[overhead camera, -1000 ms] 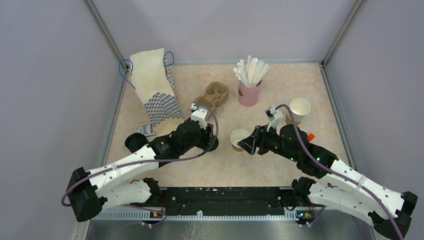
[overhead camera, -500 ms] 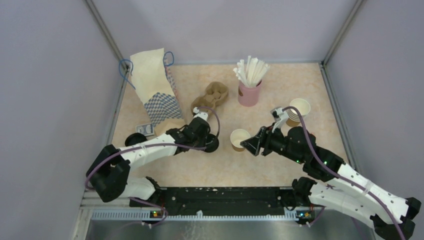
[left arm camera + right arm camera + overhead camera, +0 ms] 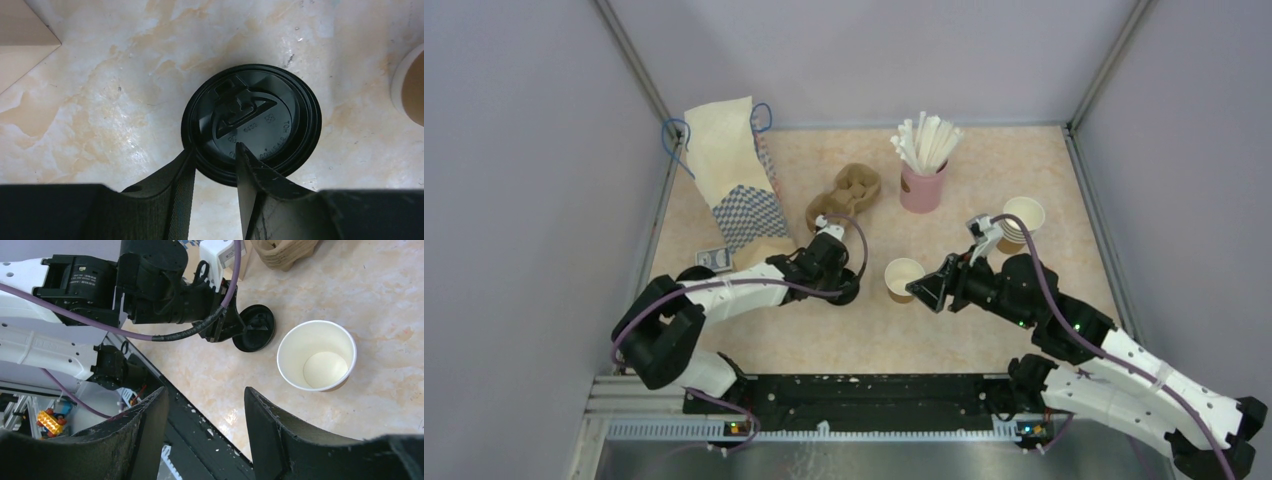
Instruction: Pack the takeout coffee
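The takeout coffee cup (image 3: 903, 278) (image 3: 316, 356), brown kraft outside and white inside, stands upright and lidless near the table's middle. Its round black lid (image 3: 848, 289) (image 3: 252, 129) lies flat on the table just left of it. My left gripper (image 3: 838, 280) (image 3: 214, 148) is low at the lid's near edge. Its jaws are narrowed astride the rim, one finger (image 3: 182, 172) outside it and the other finger (image 3: 246, 165) over the lid's top, with a gap still between them. My right gripper (image 3: 924, 291) (image 3: 205, 396) hovers open just right of the cup, holding nothing.
A paper bag (image 3: 729, 170) with blue handles stands at the back left. A brown cardboard cup carrier (image 3: 848, 193) lies behind the lid. A pink cup of white straws (image 3: 924, 172) and a stack of lidless brown cups (image 3: 1022, 218) stand at the back right. Another black round thing (image 3: 692, 281) sits far left.
My left arm has stretched out lower toward the lid, and its jaws have narrowed around the rim. The right arm rose a little early on and then held still. Cup and lid have not moved.
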`<state>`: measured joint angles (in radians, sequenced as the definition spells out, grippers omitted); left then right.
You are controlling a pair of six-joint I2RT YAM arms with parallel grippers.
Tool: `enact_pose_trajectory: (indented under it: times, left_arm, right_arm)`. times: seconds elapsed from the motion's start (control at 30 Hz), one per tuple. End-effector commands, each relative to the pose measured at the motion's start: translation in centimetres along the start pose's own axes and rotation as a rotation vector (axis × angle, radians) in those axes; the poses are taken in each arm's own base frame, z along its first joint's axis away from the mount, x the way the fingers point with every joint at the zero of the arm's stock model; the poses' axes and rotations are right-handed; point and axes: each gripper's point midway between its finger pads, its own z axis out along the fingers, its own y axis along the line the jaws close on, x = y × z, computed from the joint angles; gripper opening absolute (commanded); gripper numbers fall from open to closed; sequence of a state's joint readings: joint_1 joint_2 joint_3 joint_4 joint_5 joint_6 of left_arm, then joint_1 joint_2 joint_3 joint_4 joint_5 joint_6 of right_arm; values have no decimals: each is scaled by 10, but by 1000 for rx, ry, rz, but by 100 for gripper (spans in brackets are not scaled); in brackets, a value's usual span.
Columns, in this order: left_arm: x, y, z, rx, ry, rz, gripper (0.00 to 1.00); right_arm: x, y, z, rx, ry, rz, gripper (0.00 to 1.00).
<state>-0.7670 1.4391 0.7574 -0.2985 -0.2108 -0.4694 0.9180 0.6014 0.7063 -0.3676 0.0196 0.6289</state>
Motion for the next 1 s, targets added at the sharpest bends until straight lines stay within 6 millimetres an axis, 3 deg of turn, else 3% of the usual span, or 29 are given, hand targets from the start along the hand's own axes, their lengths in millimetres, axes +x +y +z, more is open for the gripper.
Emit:
enact_pose_trajectory:
  times: [0.0,0.17,0.4,0.5,0.67,0.97]
  left_arm:
    - [1,7,8,-30,-3,2,43]
    - [-2,4,4,-20,13,-4,45]
    - [-40,-20,-32,119,-119,-27,45]
    - [-51,-6,-44,61,-181,-52,44]
    - [-35,22,-35,-5,-139,-90,43]
    - [-17,14,-12,36,-69,-84,43]
  right_arm:
    - [-3,0,-2,-9,-18,-12,56]
    - [-2,0,-1,-9,-15,-13,57]
    - [-1,0,3,-14,-10,-16,57]
    - [-2,1,5,-18,-10,-20,57]
    - [-2,1,6,-16,-8,-25,57]
    - [-3,2,4,-18,-11,-29,57]
